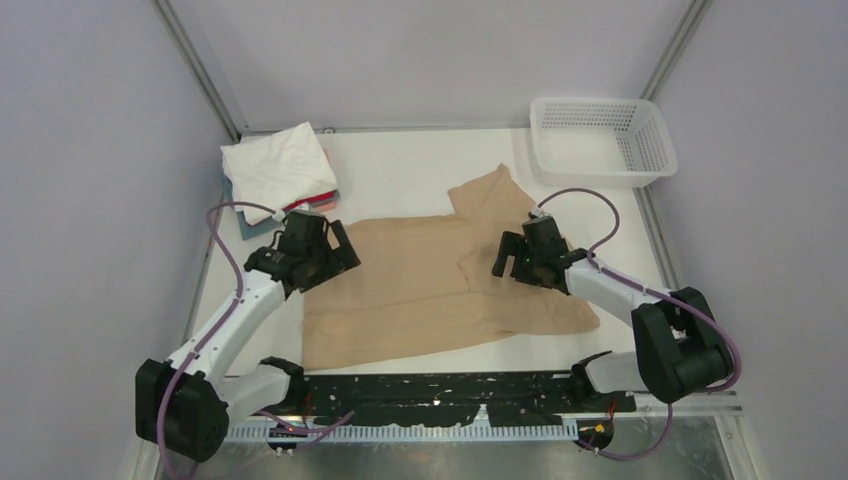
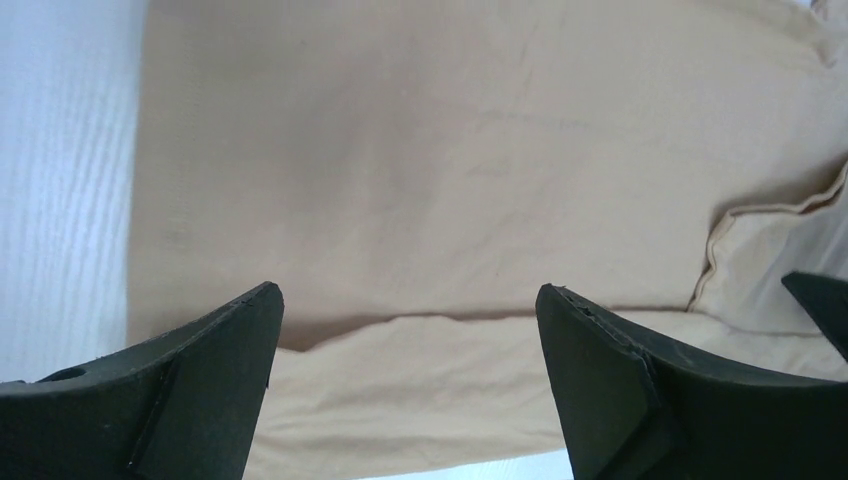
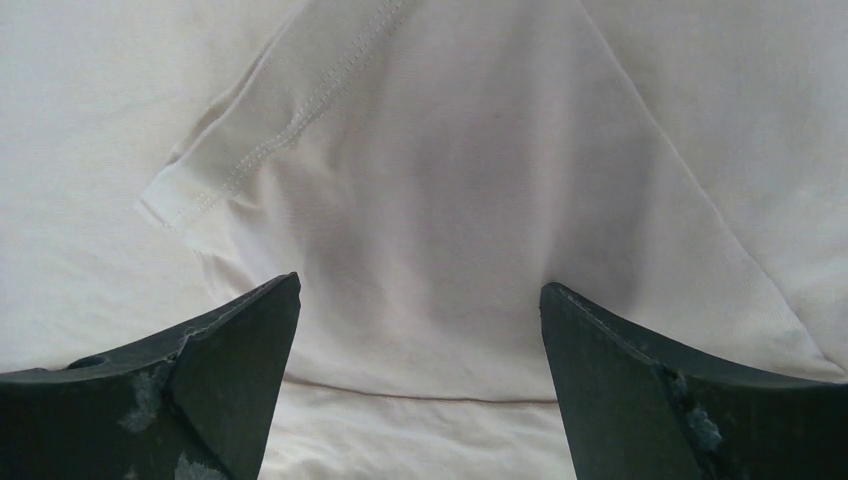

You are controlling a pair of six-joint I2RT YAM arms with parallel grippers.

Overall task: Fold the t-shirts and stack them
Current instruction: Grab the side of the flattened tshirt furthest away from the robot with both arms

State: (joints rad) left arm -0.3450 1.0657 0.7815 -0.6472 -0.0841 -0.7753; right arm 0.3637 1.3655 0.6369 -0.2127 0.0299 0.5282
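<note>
A tan short-sleeved t-shirt (image 1: 420,280) lies spread across the middle of the table, with one sleeve (image 1: 492,192) pointing to the back and a folded flap near its right side. My left gripper (image 1: 335,250) hovers open over the shirt's left edge (image 2: 400,200). My right gripper (image 1: 507,255) is down, open, at the folded sleeve part (image 3: 440,200) on the right. Nothing sits between either pair of fingers. A stack of folded t-shirts (image 1: 278,172), white on top with red and grey-blue edges beneath, rests at the back left.
A white plastic mesh basket (image 1: 602,140) stands at the back right corner. Grey walls close in the table on both sides and at the back. The arm bases and a black rail (image 1: 440,390) run along the near edge.
</note>
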